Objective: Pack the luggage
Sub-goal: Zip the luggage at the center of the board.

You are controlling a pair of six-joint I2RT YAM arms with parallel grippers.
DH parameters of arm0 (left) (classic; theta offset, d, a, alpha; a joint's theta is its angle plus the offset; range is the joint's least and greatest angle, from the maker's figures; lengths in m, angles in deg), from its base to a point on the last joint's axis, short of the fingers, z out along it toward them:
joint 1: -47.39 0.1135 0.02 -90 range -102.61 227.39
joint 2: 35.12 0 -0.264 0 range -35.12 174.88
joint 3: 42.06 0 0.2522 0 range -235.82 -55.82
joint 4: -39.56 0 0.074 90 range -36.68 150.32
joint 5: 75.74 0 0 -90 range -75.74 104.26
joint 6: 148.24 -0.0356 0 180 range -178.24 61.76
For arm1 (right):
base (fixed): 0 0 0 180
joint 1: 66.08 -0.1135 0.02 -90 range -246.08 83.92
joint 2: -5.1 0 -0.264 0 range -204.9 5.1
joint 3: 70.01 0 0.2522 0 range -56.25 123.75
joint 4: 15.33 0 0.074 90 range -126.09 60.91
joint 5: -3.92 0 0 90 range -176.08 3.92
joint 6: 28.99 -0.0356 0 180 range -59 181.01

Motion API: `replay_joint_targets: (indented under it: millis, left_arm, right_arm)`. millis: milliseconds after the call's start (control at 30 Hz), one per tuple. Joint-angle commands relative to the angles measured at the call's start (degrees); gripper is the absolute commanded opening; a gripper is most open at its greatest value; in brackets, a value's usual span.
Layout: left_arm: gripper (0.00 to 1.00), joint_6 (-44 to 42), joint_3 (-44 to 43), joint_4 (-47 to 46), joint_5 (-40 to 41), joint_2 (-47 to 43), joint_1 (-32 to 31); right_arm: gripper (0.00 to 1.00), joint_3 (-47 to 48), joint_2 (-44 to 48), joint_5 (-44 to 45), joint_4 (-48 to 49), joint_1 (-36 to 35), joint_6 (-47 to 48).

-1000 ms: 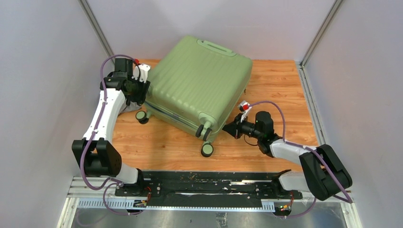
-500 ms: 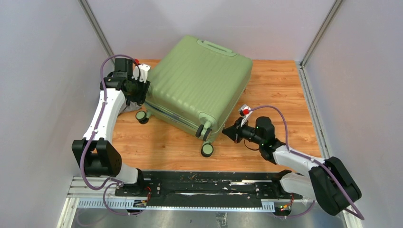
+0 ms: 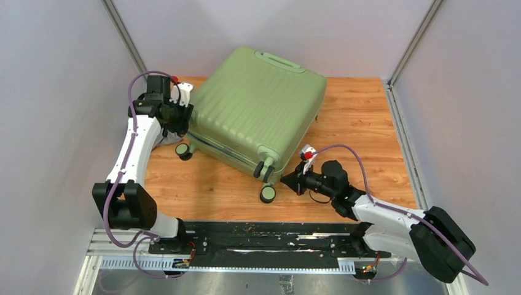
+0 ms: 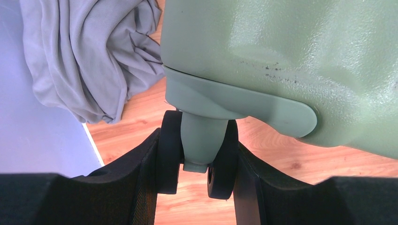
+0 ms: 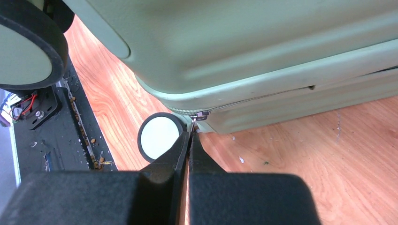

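Wooden table (image 3: 368, 110) across the middle of the top view, between pale walls; on it, in the upper middle of the frame, the luggage (image 3: 255, 110): closed, lying flat, ribbed green shell facing up; long axis on a diagonal, wheel end pointing to the lower left of the frame, carry-handle end to the upper right, close to the back wall.

Grey cloth (image 4: 89, 61) bunched in the upper left of the left wrist view, just beside the case's corner, resting on the wood.

Left gripper (image 4: 197, 145) at the case's left corner; jaws partly spread and clamping a twin caster (image 4: 170, 152) from both sides, one black finger against each outer wheel face.

Right gripper (image 5: 189, 138) low at the case's near corner, lower middle of the right wrist view; jaws pressed together, pinching the thin tab of the zip pull (image 5: 201, 114) where the zip line rounds the corner; pale-faced wheel (image 5: 159, 136) just left of the tips.
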Motion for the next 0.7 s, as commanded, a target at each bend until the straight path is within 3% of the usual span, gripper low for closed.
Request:
replay_joint_targets:
  millis: [0, 333, 500, 567, 667]
  left_arm:
    - [0.13, 8.15, -1.44, -8.22, -4.31, -3.95, -0.38]
    - [0.13, 8.13, 0.49, -8.27, -5.09, -5.22, -0.38]
    - [0.12, 7.47, 1.3, -8.26, -4.84, -5.72, -0.38]
    - [0.12, 7.37, 1.45, -8.21, -4.91, -5.86, -0.38]
    - [0.12, 7.44, 1.86, -8.23, -5.3, -6.03, -0.38]
  right_arm:
    - [0.0, 0.62, -0.6, -1.17, -2.12, -6.59, -0.45]
    - [0.03, 3.96, -7.14, 2.58, 1.05, -13.61, -2.1]
    - [0.32, -1.95, -2.31, 15.04, 1.9, -13.67, -9.98]
    - [0.47, -4.44, 2.71, 23.17, -1.73, -13.59, -13.49]
    - [0.6, -7.54, 10.42, 30.08, -6.73, -13.58, -17.49]
